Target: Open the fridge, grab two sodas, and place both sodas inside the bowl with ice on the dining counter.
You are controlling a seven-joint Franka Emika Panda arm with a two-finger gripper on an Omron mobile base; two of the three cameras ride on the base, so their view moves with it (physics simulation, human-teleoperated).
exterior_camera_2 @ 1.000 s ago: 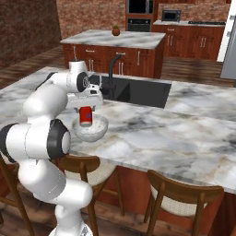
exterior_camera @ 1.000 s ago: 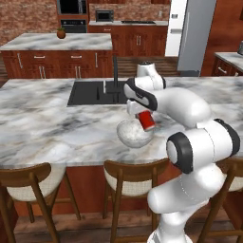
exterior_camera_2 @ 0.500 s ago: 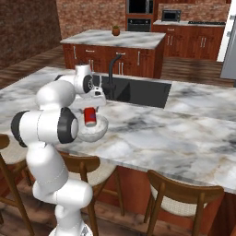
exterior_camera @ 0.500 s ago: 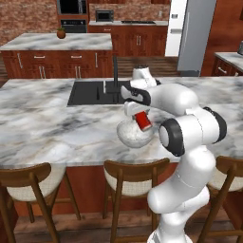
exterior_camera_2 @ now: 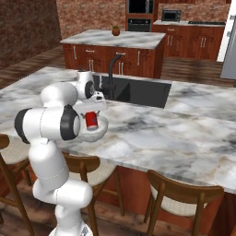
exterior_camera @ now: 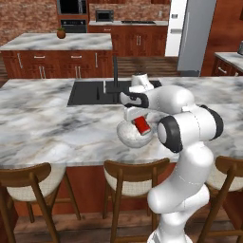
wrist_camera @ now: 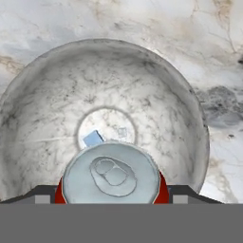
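The gripper [exterior_camera: 138,115] hangs over the bowl [exterior_camera: 130,136] on the dining counter [exterior_camera: 57,128], with the red soda can [exterior_camera: 141,125] directly beneath the hand, between the two fingers. In the hand view the can [wrist_camera: 111,176] sits at the bottom centre, its silver top and pull tab facing the camera, and a sliver of red wall shows on either side where the dark finger tips [wrist_camera: 43,192] press against it. The jaws stand wide and are clamped on the can's sides.

From the right base view the can [exterior_camera_2: 91,120] hangs tilted, its lower end dipping below the rim of the bowl [exterior_camera_2: 102,125], while the gripper [exterior_camera_2: 93,106] sits just above it. Whether the can touches the bowl's floor cannot be told.

Inside the bowl [wrist_camera: 190,109] the marbled grey wall curves down to a pale round base, where a small bluish ice cube [wrist_camera: 93,138] lies just beyond the can's top edge. The bowl stands near the front edge of the counter [exterior_camera_2: 184,138], just in front of the black sink [exterior_camera: 90,92] and its faucet [exterior_camera: 114,71]
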